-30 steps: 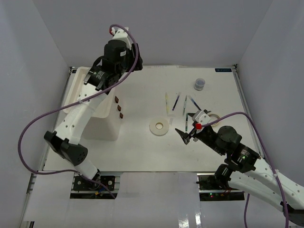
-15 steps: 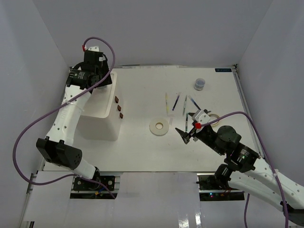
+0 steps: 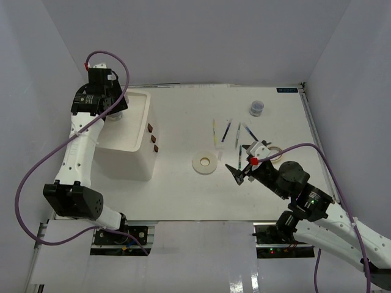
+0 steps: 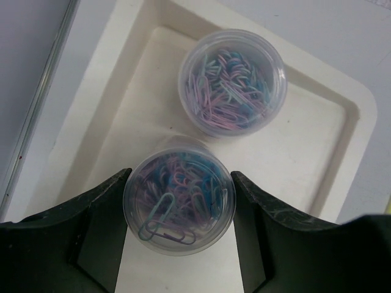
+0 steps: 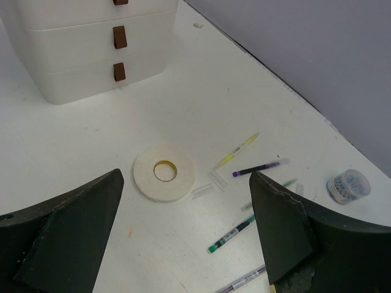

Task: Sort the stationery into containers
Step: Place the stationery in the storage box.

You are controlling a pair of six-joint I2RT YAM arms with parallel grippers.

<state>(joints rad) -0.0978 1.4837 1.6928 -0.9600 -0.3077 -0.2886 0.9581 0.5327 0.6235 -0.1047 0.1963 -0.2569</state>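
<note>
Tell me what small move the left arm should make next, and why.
Probably ease down and open the left pincer: its fingers clasp a round clear lidded jar of paper clips over the white rimmed top tray, beside a second such jar already resting there. Whether the held jar touches the tray floor is unclear.

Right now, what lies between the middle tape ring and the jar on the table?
Several thin pens lie between the tape ring and the jar; the right wrist view shows it.
</note>
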